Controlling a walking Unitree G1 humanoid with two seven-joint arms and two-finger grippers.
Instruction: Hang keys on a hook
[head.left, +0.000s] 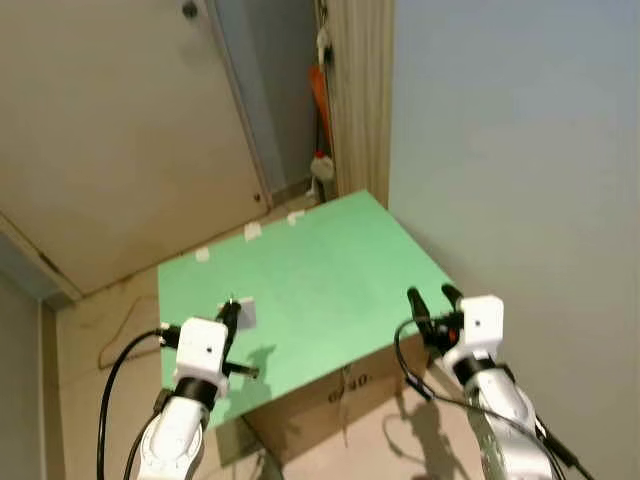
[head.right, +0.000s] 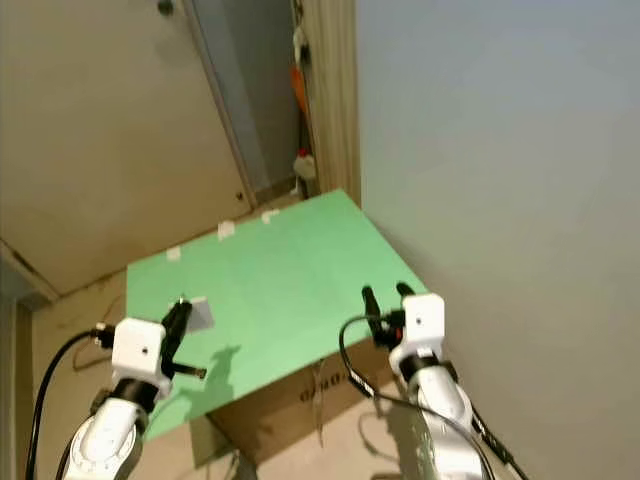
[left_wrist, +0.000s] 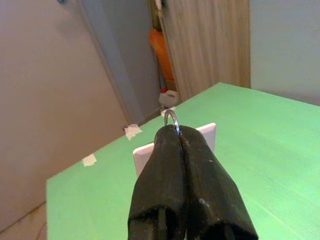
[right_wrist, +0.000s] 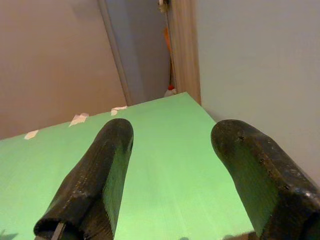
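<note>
My left gripper (head.left: 231, 308) is shut on a thin metal key ring (left_wrist: 171, 117), whose loop pokes out above the closed fingertips; any keys on it are hidden. It hovers over the near left part of a green board (head.left: 320, 270). Just beyond its tips a small white square plate (head.left: 244, 314) hangs from the ring; I cannot make out a hook on it. My right gripper (head.left: 431, 293) is open with nothing between its fingers, at the board's near right edge.
The green board lies on a cardboard box (head.left: 340, 390) on the floor. A pale wall (head.left: 520, 150) rises close on the right. Behind are a beige door (head.left: 120, 120), a wooden post and an orange object (head.left: 318, 90). Tape scraps (head.left: 252, 231) mark the board's far edge.
</note>
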